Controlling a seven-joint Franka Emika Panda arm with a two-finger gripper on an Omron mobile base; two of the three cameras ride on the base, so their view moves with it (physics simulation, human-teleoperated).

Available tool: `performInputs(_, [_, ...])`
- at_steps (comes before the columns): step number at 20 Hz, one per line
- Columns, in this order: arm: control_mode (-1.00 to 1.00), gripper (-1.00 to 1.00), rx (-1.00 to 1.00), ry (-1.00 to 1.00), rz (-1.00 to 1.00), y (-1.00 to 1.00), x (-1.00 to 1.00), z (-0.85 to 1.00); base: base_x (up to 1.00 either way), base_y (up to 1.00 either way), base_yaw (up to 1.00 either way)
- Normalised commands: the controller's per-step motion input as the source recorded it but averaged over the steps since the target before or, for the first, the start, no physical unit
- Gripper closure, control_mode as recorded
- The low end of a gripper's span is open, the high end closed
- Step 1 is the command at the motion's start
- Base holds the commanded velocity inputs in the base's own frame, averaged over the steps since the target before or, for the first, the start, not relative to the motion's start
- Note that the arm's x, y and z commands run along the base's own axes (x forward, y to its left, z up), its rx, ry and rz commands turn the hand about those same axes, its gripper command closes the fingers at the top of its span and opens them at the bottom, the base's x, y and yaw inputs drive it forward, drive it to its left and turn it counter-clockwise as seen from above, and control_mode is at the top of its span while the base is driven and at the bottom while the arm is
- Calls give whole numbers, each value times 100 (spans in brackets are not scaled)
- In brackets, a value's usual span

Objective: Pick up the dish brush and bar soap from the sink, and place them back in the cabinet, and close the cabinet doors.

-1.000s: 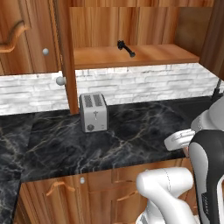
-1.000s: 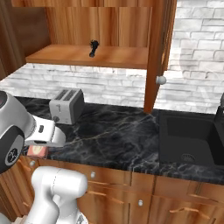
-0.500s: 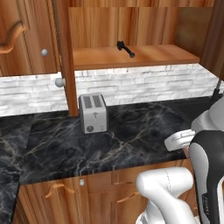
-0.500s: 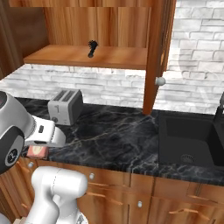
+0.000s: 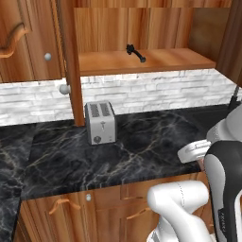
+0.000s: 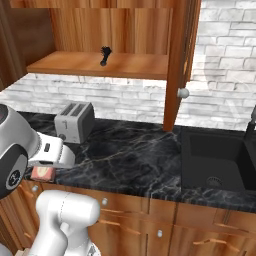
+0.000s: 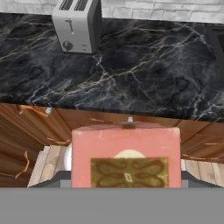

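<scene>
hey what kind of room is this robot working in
A kitchen, rendered rather than real: a toaster on a black marble counter, a black sink set into it, and wooden wall cabinets above.

Glossy white arm [image 5: 176, 203] — dark joints

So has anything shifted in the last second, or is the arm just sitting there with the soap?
Nothing visibly changed. The gripper is still closed on the bar soap low by the counter edge, and the dish brush still lies on the open cabinet shelf.
</scene>
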Motion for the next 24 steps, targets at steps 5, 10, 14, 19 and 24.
performInputs(5, [-100, 100, 0, -3, 0, 0, 1, 11, 0, 0, 0])
performInputs(10, [-100, 100, 0, -13, 0, 0, 0, 52, 0, 0, 0])
performInputs(14, [-100, 100, 0, -16, 0, 0, 0, 63, 0, 0, 0])
performInputs(19, [-100, 100, 0, -14, 0, 0, 0, 54, 0, 0, 0])
performInputs(24, [-100, 100, 0, -12, 0, -4, 0, 51, 0, 0, 0])
